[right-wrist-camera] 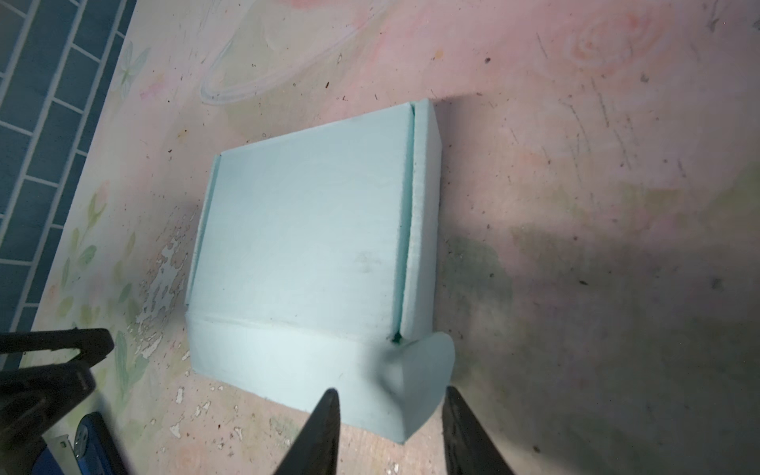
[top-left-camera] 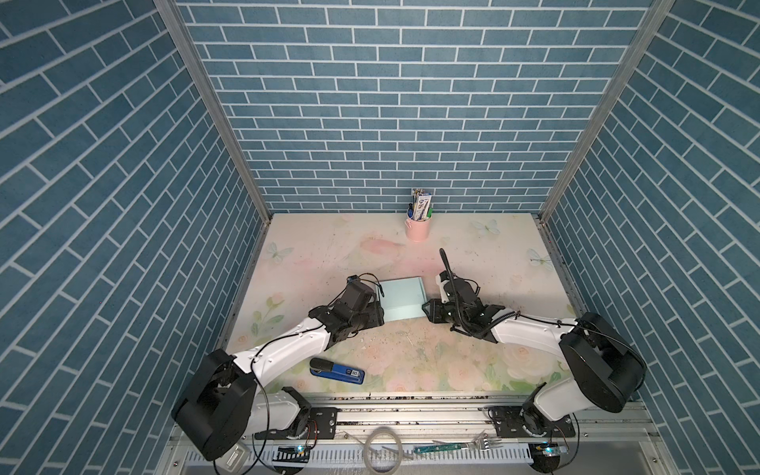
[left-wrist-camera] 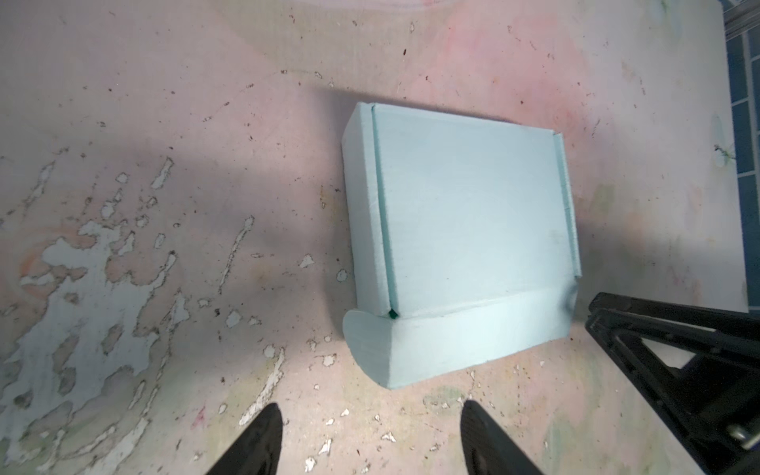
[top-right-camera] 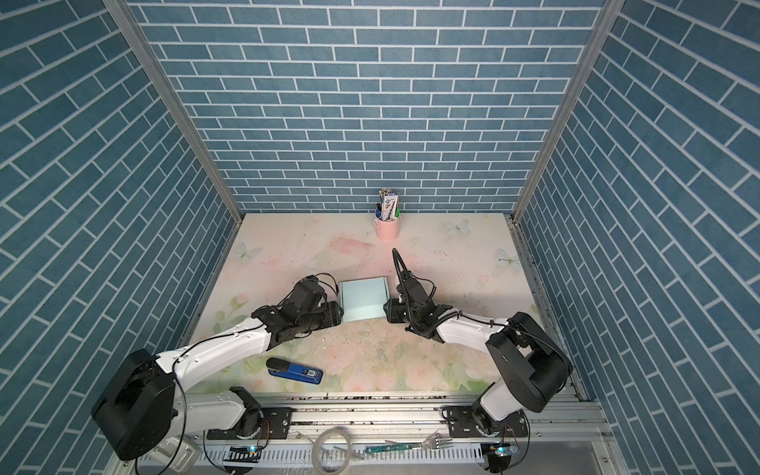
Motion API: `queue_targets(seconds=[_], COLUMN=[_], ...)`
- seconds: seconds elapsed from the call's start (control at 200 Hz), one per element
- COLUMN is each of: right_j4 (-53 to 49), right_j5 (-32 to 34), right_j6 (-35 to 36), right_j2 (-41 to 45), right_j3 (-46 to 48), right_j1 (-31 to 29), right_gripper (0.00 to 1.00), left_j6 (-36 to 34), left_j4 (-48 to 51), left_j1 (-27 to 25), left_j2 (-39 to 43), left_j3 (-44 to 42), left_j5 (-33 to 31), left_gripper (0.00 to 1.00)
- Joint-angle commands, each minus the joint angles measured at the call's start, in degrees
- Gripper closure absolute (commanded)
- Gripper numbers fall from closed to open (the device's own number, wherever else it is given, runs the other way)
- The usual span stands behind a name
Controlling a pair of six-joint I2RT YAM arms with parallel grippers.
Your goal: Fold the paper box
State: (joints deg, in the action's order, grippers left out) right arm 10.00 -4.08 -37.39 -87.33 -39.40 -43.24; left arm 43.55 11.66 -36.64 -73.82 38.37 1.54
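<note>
1. While the paper box (top-left-camera: pixel 403 298) rests at the middle of the table (top-left-camera: pixel 329 255), it is flanked at its near corners by both arms. It lies right and far of the left gripper (left-wrist-camera: pixel 370 411), and left and far of the right gripper (right-wrist-camera: pixel 390 390).
2. The left gripper is shown partly open and empty, its fingertips held over bare table just short of the box's near left corner.
3. The right gripper is shown partly open, its fingertips set either side of the rounded ear (right-wrist-camera: pixel 423 370) at the right end of the front flap (right-wrist-camera: pixel 288 362). No clamping is seen, and contact cannot be confirmed.
4. The flap's long axis is directed left to right along the near edge. The right arm is judged the nearer to its work, so the tuck is expected to begin there.
5. The box is formed of pale mint card, shallow and nearly square, with the lid (left-wrist-camera: pixel 473 205) laid flat between the side walls. The front flap is splayed outward, untucked, and a second ear (left-wrist-camera: pixel 366 341) is curled at its left end.
</note>
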Motion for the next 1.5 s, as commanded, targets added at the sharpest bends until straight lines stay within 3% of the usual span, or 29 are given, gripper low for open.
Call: queue_targets(seconds=[0.0,0.25,0.645,1.495], right_j4=[1.4,3.4,7.8,4.2], right_j5=[-0.2,-0.6,-5.5,-7.2], right_j6=[0.9,0.8,-2.2,-4.6], right_j2=[-1.3,-3.4,-6.2,-2.7], right_j3=[-0.8,-0.9,-1.4,-3.0], right_j1=[-0.2,-0.2,-0.1,-0.1], right_gripper=[0.58,0.58,0.61,0.69], left_j6=[-1.8,-1.9,-0.8,1.3], left_j4=[-5.1,-11.4,-15.5,-13.6], left_j1=[0.3,0.3,0.3,-0.5], left_j2=[-2.6,-8.7,-11.6,-8.1], left_j3=[-0.4,-0.3,-0.4,0.7], left_j5=[2.5,5.4,7.7,9.2], left_gripper=[0.30,0.31,0.34,0.36])
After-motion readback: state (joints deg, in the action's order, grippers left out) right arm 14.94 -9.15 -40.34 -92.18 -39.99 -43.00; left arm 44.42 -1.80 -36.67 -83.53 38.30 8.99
